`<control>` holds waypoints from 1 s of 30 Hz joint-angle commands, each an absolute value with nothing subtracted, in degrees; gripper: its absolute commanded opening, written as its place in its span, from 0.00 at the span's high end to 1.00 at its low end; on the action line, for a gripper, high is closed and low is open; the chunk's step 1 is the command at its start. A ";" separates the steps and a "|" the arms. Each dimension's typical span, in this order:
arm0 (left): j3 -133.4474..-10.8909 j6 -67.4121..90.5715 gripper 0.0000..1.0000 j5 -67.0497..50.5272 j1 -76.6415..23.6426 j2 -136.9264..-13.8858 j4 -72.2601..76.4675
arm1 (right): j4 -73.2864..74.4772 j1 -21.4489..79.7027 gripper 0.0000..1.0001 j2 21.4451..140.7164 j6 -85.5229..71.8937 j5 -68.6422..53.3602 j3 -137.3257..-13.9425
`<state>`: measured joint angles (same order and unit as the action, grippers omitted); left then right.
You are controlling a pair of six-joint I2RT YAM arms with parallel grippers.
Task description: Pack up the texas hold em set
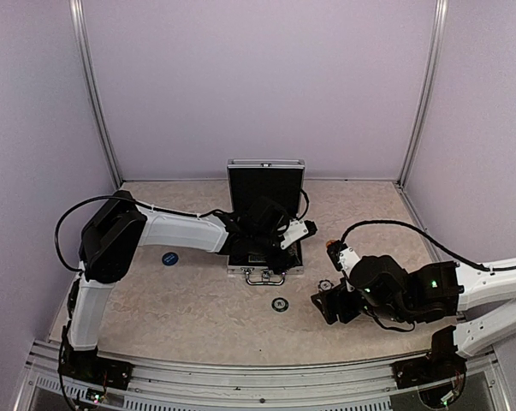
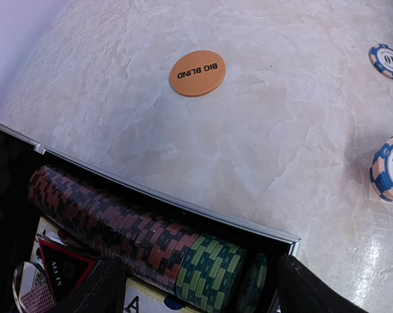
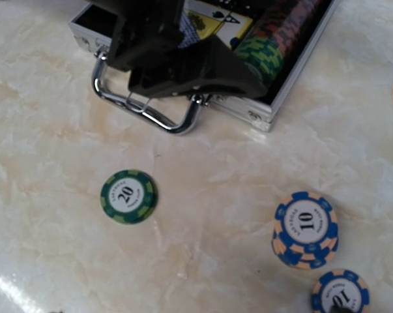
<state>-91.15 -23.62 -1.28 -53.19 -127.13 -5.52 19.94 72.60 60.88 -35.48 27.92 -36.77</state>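
The silver case [image 1: 265,257] lies open mid-table, its black lid [image 1: 265,184] upright. Inside it a row of red-and-black chips [image 2: 105,215] ends in green chips [image 2: 212,267], with card decks [image 2: 56,261] beside the row. My left gripper [image 2: 203,297] hangs open over the case's right end, its fingers [image 2: 103,290] straddling the green chips. On the table lie a green 20 chip [image 3: 128,196], a blue 10 stack [image 3: 305,229], another blue chip [image 3: 340,291] and an orange "BIG BLIND" disc [image 2: 197,73]. My right gripper [image 1: 324,301] hovers open by the blue chips, holding nothing.
A blue round disc [image 1: 170,258] lies left of the case. The case's chrome handle [image 3: 147,111] points toward the near edge. More blue chips [image 2: 386,61] sit right of the case. Lilac walls close the table on three sides.
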 commanded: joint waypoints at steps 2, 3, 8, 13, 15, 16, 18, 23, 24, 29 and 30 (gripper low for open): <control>-91.37 -23.74 0.22 3.13 -51.21 -126.99 -2.46 | 20.21 72.60 0.13 61.20 -35.98 28.61 -37.71; -91.40 -23.73 0.22 3.09 -51.09 -126.92 -2.50 | 20.20 72.60 0.13 61.30 -36.00 28.60 -37.78; -91.18 -23.64 0.22 3.46 -50.65 -126.54 -3.03 | 20.09 72.60 0.13 61.26 -36.05 28.55 -37.66; -90.42 -23.69 0.22 3.38 -50.45 -125.18 -3.02 | 19.91 72.60 0.13 61.55 -36.12 28.41 -37.68; -90.28 -23.56 0.22 2.71 -50.36 -124.33 -3.54 | 19.93 72.60 0.13 61.59 -36.09 28.36 -37.70; -90.16 -23.56 0.22 2.20 -50.36 -124.03 -3.93 | 19.95 72.60 0.13 61.59 -36.04 28.34 -37.71; -89.37 -23.55 0.21 0.97 -50.36 -122.81 -4.04 | 19.92 72.60 0.13 61.43 -36.07 28.35 -37.62; -86.92 -23.22 0.21 -0.86 -50.35 -120.07 -2.89 | 19.71 72.62 0.13 61.26 -36.03 28.29 -37.49; -86.55 -23.27 0.22 -1.59 -50.36 -119.86 -2.57 | 19.73 72.57 0.13 61.30 -36.03 28.30 -37.45; -88.12 -23.29 0.22 -0.95 -50.36 -121.16 -3.30 | 19.42 72.60 0.13 61.30 -36.00 28.10 -37.29; -88.86 -23.29 0.22 -0.92 -50.40 -121.90 -3.95 | 19.47 72.62 0.13 61.32 -36.06 28.09 -37.32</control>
